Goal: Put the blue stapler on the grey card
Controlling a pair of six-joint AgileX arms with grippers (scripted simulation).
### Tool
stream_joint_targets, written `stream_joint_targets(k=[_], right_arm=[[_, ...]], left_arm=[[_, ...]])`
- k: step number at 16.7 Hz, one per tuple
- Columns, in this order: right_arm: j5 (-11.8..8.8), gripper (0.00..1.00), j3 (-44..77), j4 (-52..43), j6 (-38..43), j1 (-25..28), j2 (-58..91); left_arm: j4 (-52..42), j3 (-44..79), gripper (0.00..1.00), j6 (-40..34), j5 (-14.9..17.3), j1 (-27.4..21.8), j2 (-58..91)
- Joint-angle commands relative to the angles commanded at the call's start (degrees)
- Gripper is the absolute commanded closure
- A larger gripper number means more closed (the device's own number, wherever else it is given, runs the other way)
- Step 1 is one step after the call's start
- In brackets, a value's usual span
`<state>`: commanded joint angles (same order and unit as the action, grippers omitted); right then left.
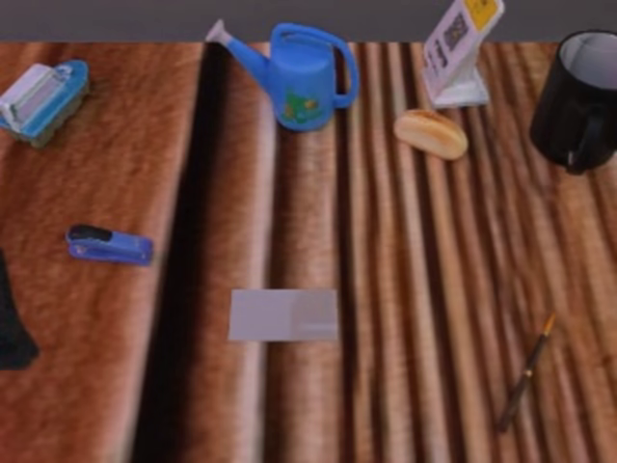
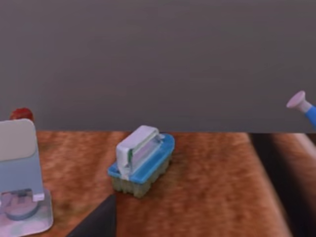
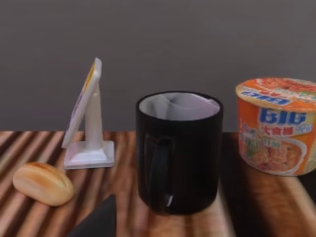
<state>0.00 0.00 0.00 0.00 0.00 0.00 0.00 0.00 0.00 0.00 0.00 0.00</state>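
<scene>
The blue stapler point(image 1: 109, 245) lies flat on the left part of the table, its black patch toward the left edge. The grey card point(image 1: 283, 314) lies flat near the middle, to the right of the stapler and nearer the front, with nothing on it. My left gripper point(image 1: 12, 333) shows as a dark shape at the table's left edge, in front of the stapler and apart from it. In its wrist view only one dark finger point(image 2: 98, 222) shows, holding nothing. My right gripper is outside the top view; one dark finger point(image 3: 98, 222) shows in its wrist view, empty.
A light-blue block with a white top point(image 1: 43, 99) sits at the back left. A blue watering can point(image 1: 307, 82), an upright QR card point(image 1: 458, 48), a bread roll point(image 1: 431, 133) and a black mug point(image 1: 578, 96) line the back. A pen point(image 1: 525, 371) lies front right. A noodle cup point(image 3: 276, 126) stands beside the mug.
</scene>
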Motion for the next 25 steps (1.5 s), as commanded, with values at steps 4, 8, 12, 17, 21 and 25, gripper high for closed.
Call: stream_joint_targets(k=[4, 8, 12, 17, 21, 25], right_arm=[[0.0, 0.00, 0.0, 0.0, 0.0, 0.0, 0.0], [0.0, 0.00, 0.0, 0.0, 0.0, 0.0, 0.0], [0.0, 0.00, 0.0, 0.0, 0.0, 0.0, 0.0], [0.0, 0.00, 0.0, 0.0, 0.0, 0.0, 0.0], [0.0, 0.00, 0.0, 0.0, 0.0, 0.0, 0.0], [0.0, 0.00, 0.0, 0.0, 0.0, 0.0, 0.0]], left_arm=[[-1.3, 1.8, 0.00, 1.7, 0.1, -0.3, 1.7], [-8.5, 12.4, 0.00, 11.5, 0.3, -1.2, 12.6], [-20.3, 29.4, 0.00, 27.0, 0.1, -2.3, 32.6], [-38.1, 53.2, 0.00, 49.6, -0.2, -4.0, 64.9], [-51.5, 71.0, 0.00, 66.7, -0.3, -5.5, 89.0], [-61.8, 85.8, 0.00, 80.4, -0.2, -6.8, 106.1]])
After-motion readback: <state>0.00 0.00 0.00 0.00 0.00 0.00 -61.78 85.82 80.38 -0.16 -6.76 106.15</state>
